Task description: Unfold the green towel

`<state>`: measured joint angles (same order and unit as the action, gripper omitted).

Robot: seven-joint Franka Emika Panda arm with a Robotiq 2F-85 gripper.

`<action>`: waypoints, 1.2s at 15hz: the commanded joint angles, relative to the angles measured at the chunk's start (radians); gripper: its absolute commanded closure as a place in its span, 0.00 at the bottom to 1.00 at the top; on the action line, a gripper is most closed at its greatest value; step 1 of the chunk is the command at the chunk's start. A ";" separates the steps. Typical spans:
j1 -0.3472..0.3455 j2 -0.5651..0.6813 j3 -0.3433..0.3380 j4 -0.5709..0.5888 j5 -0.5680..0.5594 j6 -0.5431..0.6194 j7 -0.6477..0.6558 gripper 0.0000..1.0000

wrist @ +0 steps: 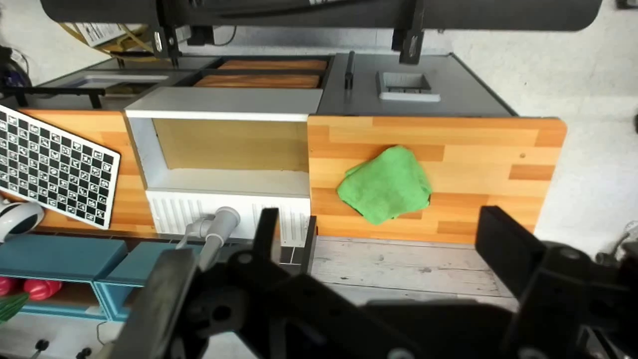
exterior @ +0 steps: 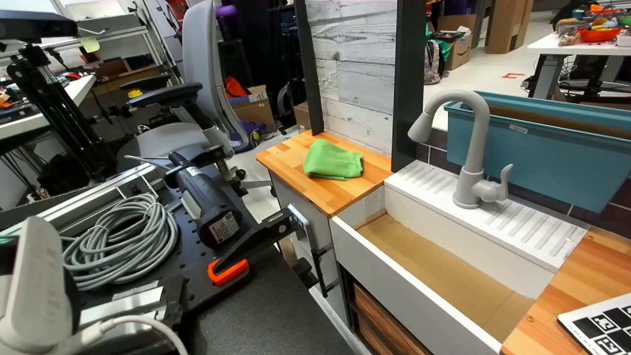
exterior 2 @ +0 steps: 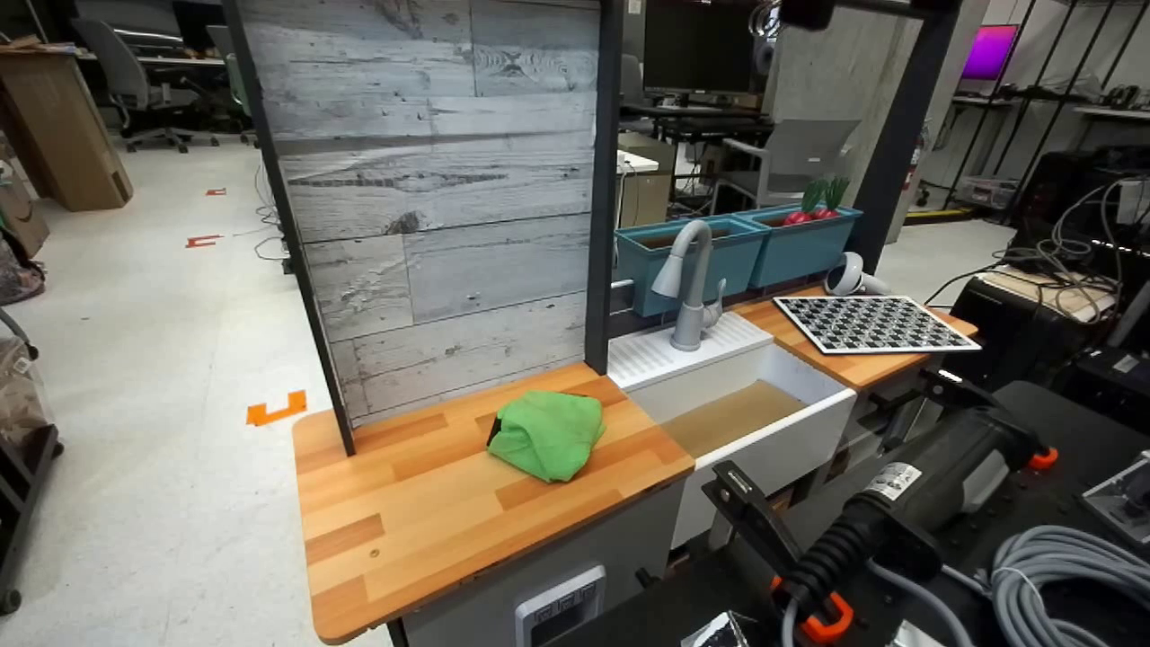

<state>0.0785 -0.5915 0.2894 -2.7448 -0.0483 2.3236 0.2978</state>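
Note:
The green towel lies folded in a compact, slightly rumpled bundle on the wooden countertop beside the sink. It shows in both exterior views, also here, and in the wrist view. A dark edge or tag shows at one side of it. My gripper is open and empty in the wrist view, its two black fingers wide apart. It is high above the counter, apart from the towel, which appears between and beyond the fingertips. The gripper does not show in the exterior views.
The sink adjoins the counter, with a grey faucet behind it. A plank wall panel with dark posts rises along the counter's back. Blue planters and a checkered board are past the sink.

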 commanded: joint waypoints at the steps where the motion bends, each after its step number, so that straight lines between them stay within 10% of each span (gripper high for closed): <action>1: -0.086 0.205 -0.049 0.059 -0.074 0.170 -0.016 0.00; 7: -0.160 0.577 -0.124 0.231 -0.135 0.255 0.031 0.00; 12: -0.076 0.879 -0.209 0.458 -0.190 0.246 0.149 0.00; 18: -0.050 0.792 -0.241 0.373 -0.139 0.245 0.085 0.00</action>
<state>-0.0155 0.2015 0.0914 -2.3718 -0.2051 2.5691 0.3961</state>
